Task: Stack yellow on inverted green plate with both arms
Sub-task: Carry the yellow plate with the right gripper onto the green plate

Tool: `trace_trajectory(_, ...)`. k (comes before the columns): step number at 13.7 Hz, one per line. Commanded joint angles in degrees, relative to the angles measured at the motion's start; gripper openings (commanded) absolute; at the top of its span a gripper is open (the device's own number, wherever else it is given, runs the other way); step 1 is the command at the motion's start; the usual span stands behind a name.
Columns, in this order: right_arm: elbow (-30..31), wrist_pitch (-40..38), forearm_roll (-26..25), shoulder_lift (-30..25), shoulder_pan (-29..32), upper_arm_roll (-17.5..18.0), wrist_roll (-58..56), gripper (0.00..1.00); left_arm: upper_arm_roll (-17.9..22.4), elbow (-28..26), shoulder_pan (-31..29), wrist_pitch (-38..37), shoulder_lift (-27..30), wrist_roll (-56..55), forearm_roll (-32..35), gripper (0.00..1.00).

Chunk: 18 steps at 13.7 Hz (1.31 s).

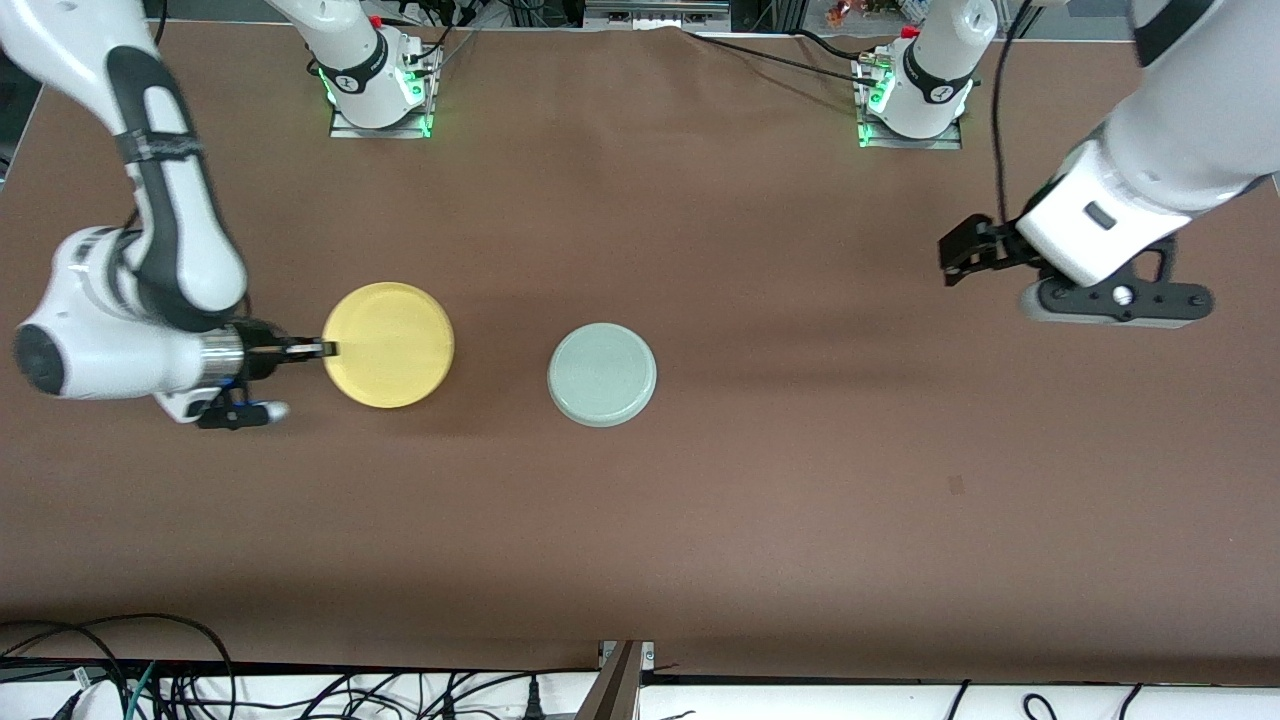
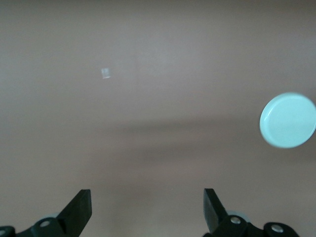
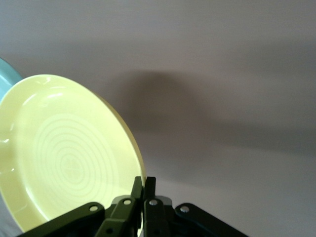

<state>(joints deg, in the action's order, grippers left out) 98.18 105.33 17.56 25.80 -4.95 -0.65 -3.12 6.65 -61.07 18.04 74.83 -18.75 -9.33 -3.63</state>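
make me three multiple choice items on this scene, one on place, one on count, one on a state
1. Where is the green plate relative to the yellow plate?
A. beside it, toward the left arm's end
B. on top of it
C. under it

2. How many plates are there?
A. one
B. two
C. three

3. What are the right gripper fingers doing?
A. spread wide over bare table
B. shut on the yellow plate's rim
C. shut on the green plate

Answers: 1 A, the plates are apart, only the green one on the table; 2 B, one yellow, one green; 3 B, the right wrist view shows the rim pinched.
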Motion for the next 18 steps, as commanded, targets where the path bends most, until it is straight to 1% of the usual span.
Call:
trace_trajectory(1, 2.8, 6.0, 0.6, -1.8, -6.8, 0.7, 11.0, 0.00, 0.0, -2.1, -2.9, -0.9, 2.5, 7.1, 0.2, 1.00)
trace_trajectory(2, 2.8, 7.6, 0.6, -1.0, -8.2, 0.7, 12.3, 0.00, 0.7, -3.7, -3.1, -0.7, 3.7, 9.7, 0.3, 1.00)
trace_trajectory(3, 2.8, 9.3, 0.9, -0.4, -9.4, 0.8, 13.4, 0.00, 1.5, -6.5, -3.5, 0.2, 4.9, 11.9, 0.8, 1.00)
trace_trajectory(4, 2.7, 10.9, 3.0, 0.0, -10.6, 0.8, 14.4, 0.00, 2.0, -9.1, -4.3, 1.8, 6.9, 13.7, 1.8, 1.00)
trace_trajectory(5, 2.6, 13.4, 6.3, 0.6, -12.3, 0.8, 14.5, 0.00, 2.5, -12.4, -4.5, 3.6, 8.8, 15.5, 2.7, 1.00)
trace_trajectory(6, 2.7, 15.8, 7.6, 1.5, -13.9, 0.8, 14.9, 0.00, 3.2, -15.6, -4.6, 5.7, 10.8, 17.1, 3.4, 1.00)
trace_trajectory(8, 2.7, 19.2, 7.6, 2.1, -17.2, 0.7, 19.2, 0.00, 3.8, -22.7, -5.4, 9.2, 15.2, 19.1, 3.8, 1.00)
trace_trajectory(10, 3.5, 23.4, 7.5, 4.7, -18.2, 0.8, 19.4, 0.00, 3.8, -29.9, -6.9, 14.4, 19.7, 21.6, 3.9, 1.00)
trace_trajectory(11, 4.4, 25.0, 7.5, 4.9, -18.8, 0.8, 19.4, 0.00, 3.8, -33.3, -7.3, 17.2, 21.8, 22.8, 3.9, 1.00)
trace_trajectory(12, 4.8, 26.2, 7.5, 4.9, -20.0, 0.8, 19.4, 0.00, 3.8, -35.4, -8.1, 18.6, 23.4, 23.6, 4.0, 1.00)
trace_trajectory(14, 5.9, 27.1, 7.7, 5.0, -20.6, 0.8, 19.6, 0.00, 3.8, -35.6, -8.8, 18.7, 23.4, 24.9, 4.2, 1.00)
trace_trajectory(16, 6.1, 28.1, 7.8, 5.7, -21.4, 0.9, 19.7, 0.00, 3.8, -34.9, -8.8, 18.3, 22.8, 27.4, 6.8, 1.00)
trace_trajectory(18, 6.2, 28.2, 7.8, 6.0, -21.5, 0.9, 19.4, 0.00, 3.8, -35.0, -9.0, 18.2, 22.4, 27.3, 6.9, 1.00)
